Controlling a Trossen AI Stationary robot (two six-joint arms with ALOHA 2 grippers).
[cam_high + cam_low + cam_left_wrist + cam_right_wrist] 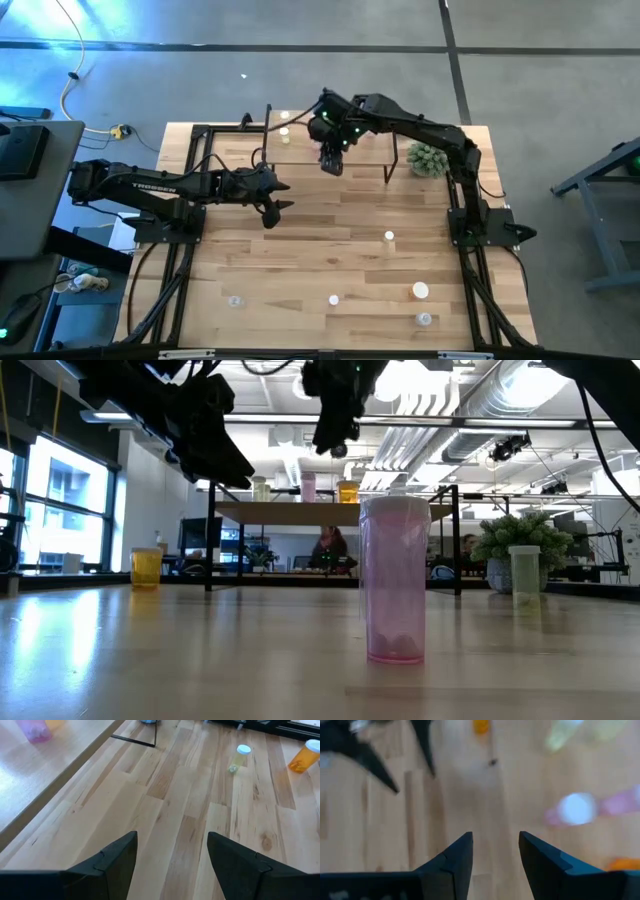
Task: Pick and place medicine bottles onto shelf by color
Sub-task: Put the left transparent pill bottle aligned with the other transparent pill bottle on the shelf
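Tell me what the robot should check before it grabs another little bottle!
1. Left gripper empty: ok, fingers apart with only bare table between them.
2. Right gripper empty: ok, nothing between its fingers.
3. Bottles left to pick: ok, a pink bottle stands upright on the table.
4. Room on the shelf: ok, several bottles stand on it, with bare board beside them.
5. Shelf sorted by color: cannot tell.
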